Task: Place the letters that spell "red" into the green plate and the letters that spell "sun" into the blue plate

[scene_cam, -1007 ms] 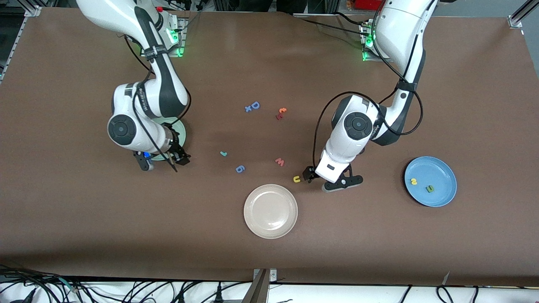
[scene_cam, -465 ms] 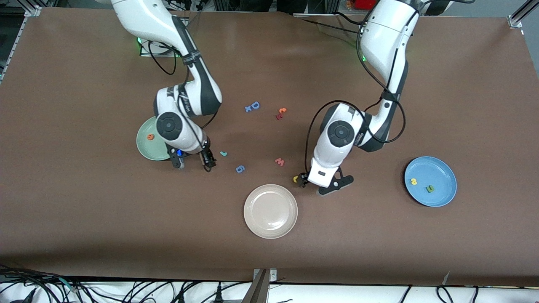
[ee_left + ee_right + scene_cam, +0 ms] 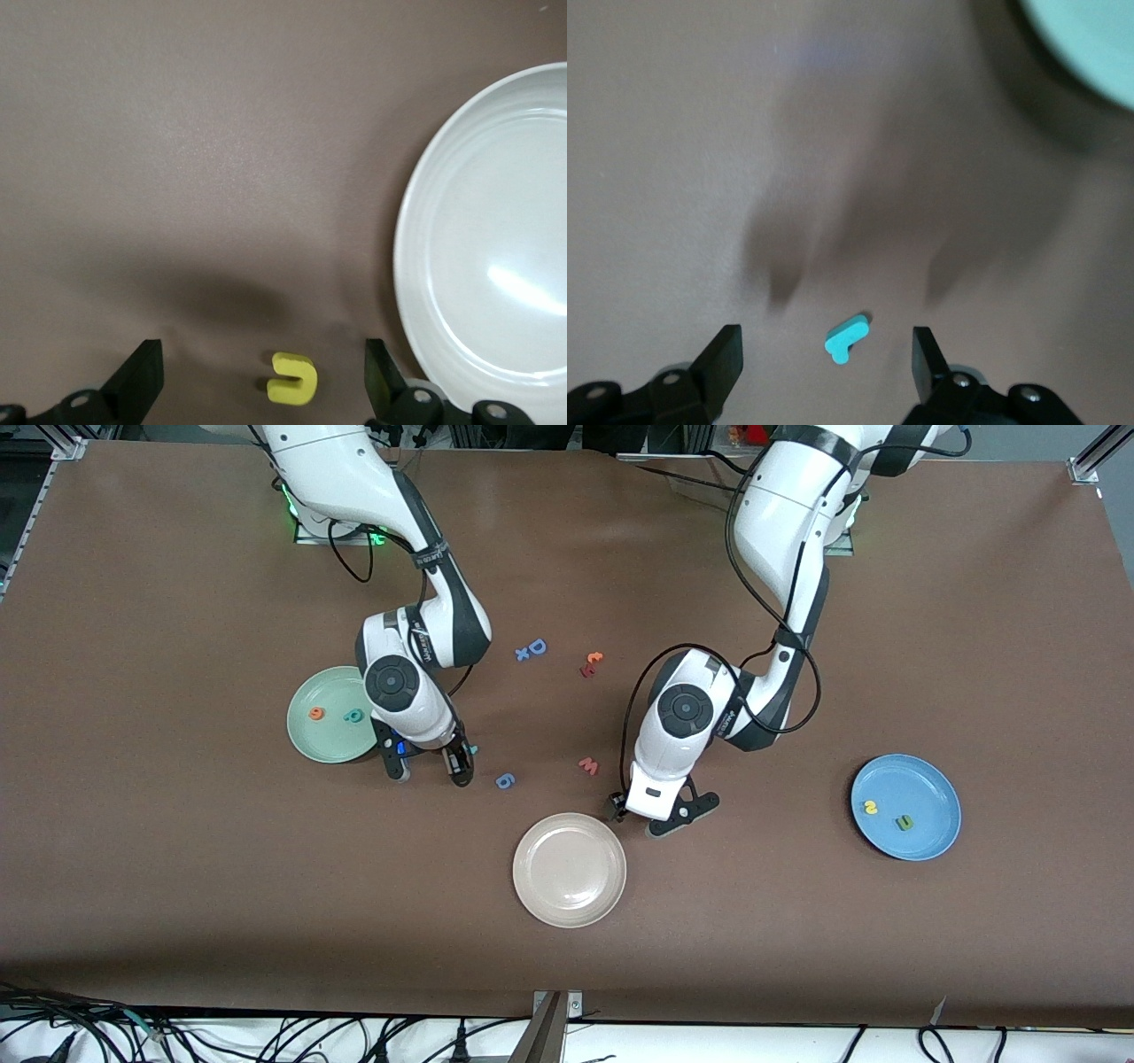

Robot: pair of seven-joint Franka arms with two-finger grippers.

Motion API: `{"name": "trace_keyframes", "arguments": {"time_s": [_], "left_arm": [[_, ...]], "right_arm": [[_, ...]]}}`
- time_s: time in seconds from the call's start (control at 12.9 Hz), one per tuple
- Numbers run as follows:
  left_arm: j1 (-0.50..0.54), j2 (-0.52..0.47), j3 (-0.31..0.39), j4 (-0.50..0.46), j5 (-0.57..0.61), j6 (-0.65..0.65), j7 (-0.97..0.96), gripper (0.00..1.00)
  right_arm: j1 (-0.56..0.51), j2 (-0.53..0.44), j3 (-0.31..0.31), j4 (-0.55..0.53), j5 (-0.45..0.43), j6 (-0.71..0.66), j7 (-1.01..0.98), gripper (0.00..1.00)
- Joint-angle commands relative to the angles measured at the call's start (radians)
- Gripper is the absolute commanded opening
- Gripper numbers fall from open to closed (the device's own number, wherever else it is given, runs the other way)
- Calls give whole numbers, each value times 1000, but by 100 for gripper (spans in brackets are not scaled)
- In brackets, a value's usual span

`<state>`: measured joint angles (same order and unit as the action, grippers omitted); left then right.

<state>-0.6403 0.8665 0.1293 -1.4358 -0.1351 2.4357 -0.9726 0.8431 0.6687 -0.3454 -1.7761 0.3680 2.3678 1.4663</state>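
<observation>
I have the left gripper [image 3: 260, 390] over the yellow "u" [image 3: 293, 378], fingers spread wide, just beside the cream-white plate [image 3: 570, 870]. My right gripper [image 3: 824, 372] hangs spread over the teal "r" [image 3: 847, 337], toward the right arm's end from that plate. The green plate [image 3: 317, 740] holds an orange letter [image 3: 315, 713] and what looks like the teal "d" [image 3: 355, 715]. The blue plate [image 3: 930, 779] holds two letters.

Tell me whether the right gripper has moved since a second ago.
Yes. The right gripper has travelled from over the green plate toward the left arm's end of the table, and now hangs over the teal "r", jaws open.
</observation>
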Motion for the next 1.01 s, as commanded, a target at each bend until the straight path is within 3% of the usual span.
{"name": "trace_keyframes", "arguments": {"time_s": [0.0,0.23,0.39,0.46,0.7,0.93], "left_arm": [[-28,42,32,46,-26,-4,-8,100],[-38,46,32,54,-24,-4,-8,100],[-45,48,30,58,-20,-6,-2,100],[-58,52,30,60,-20,-6,0,100],[-74,69,38,61,-8,-6,3,100],[-84,75,43,60,35,-6,3,100]], "right_arm": [[33,48,-12,26,23,27,17,83],[33,48,-12,15,23,18,17,80],[33,48,-12,12,23,16,19,72],[31,48,-12,9,23,16,19,64],[31,46,-12,1,23,16,9,27],[31,43,-14,4,23,16,8,13]]}}
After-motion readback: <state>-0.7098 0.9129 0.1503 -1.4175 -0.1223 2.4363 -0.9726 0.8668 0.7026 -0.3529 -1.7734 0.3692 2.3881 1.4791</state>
